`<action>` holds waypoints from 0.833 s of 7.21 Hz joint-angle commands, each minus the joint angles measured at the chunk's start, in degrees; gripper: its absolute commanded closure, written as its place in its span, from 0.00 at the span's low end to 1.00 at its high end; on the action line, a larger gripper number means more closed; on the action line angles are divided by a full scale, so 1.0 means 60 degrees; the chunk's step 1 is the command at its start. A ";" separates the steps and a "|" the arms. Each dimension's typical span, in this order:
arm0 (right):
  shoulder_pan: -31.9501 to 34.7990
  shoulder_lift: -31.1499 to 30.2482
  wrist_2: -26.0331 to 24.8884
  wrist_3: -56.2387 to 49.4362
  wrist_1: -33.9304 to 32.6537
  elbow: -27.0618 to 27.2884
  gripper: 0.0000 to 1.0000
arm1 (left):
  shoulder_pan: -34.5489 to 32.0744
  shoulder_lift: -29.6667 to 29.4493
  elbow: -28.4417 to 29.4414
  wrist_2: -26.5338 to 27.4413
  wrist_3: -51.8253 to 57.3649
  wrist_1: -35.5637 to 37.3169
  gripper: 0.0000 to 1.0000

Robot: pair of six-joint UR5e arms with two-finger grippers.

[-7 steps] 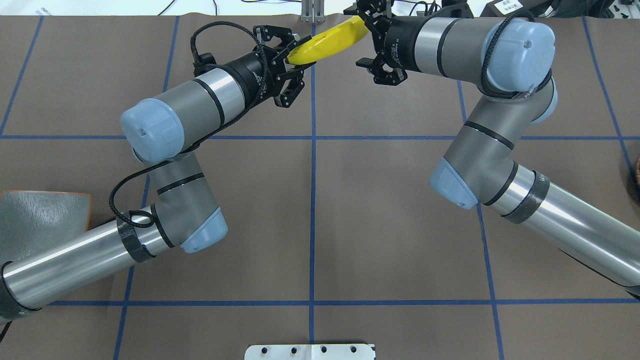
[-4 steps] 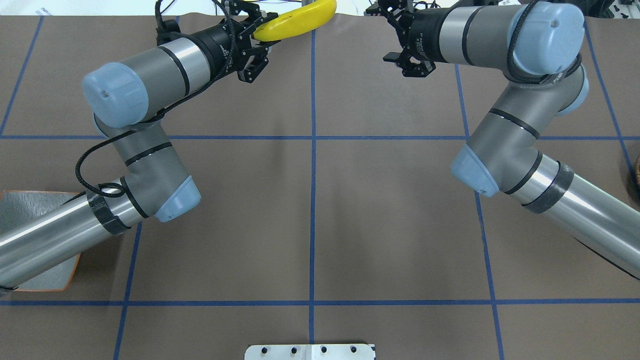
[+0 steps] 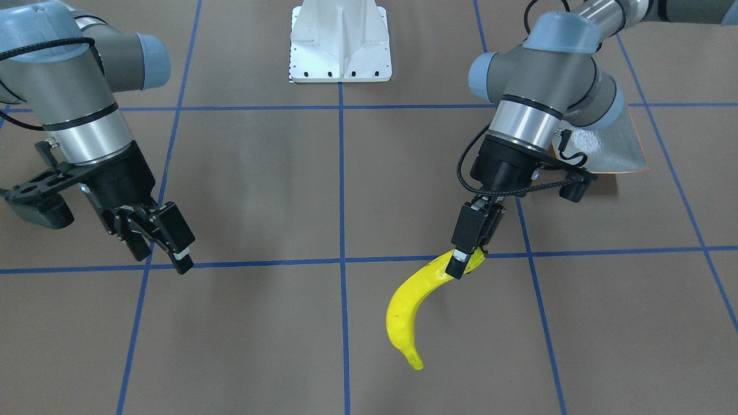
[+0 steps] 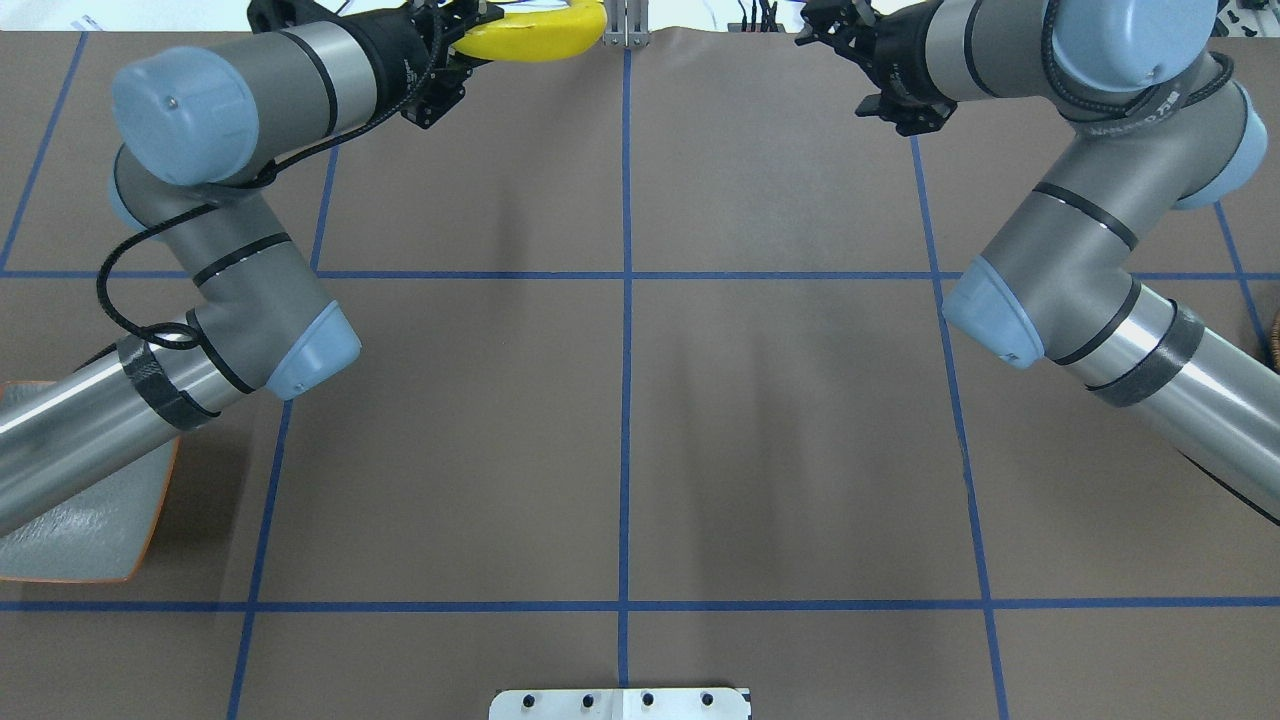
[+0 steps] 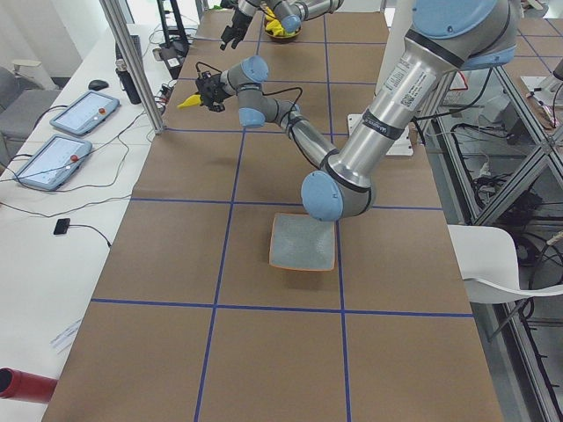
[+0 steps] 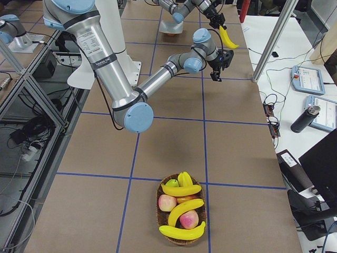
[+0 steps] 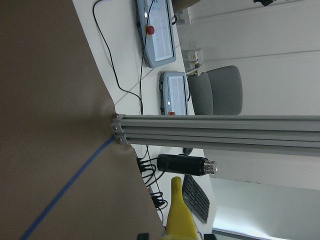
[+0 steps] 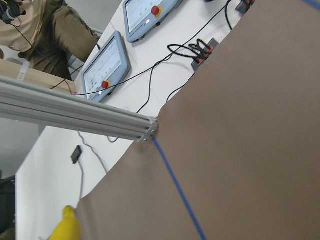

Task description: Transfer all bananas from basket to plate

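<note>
– Left tool (image 3: pixel 466 264) is clamped on the blossom end of one banana (image 3: pixel 410 308). It hangs curved, stem down, lower centre of the front-facing view. My read is that it's held clear of the surface (image 3: pixel 259 173).

– Right tool?

– Right tool (image 3: pixel 162 253), left side of that same view: jaws apart, nothing between them. It's on the move.

– Where's the plate relative to the carry?

– Plate (image 4: pixel 95 520) is bottom left in the overhead view, partly under the left forearm. The banana is at the top edge of that view, left of centre, so they're well apart.

– Anything on the plate yet?

– The exterior left view has the plate mid-frame. The part the elbow doesn't cover shows no banana, so I count zero delivered.

– Basket?

– Basket (image 6: pixel 158 211) is bottom centre in the exterior right view. Three bananas (image 6: pixel 184 211) in it for sure. There may be a fourth tucked at the top, but I can't separate it. Apples (image 6: pixel 167 202) are mixed in; they aren't part of the job.

– So progress?

– Early. One in transit, none landed, at least three left to fetch.

– Next move?

– My guess: the left arm swings the banana over to the plate, lowers it and lets go. The right arm goes to the basket for the next one. The grip is right at the end of the fruit, so a fast swing could make it pivot.
</note>
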 commanded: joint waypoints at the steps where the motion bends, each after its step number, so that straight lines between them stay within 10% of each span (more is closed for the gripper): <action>1: 0.1058 -0.0069 0.1233 -0.2727 -0.1911 -0.0023 0.01 | -0.0663 0.0040 -0.0814 -0.0451 0.3702 0.2957 1.00; 6: 0.2863 -0.0304 0.2612 -0.8647 -0.4918 -0.0708 0.01 | -0.1487 0.2917 -0.2729 -0.0655 0.7338 0.4595 1.00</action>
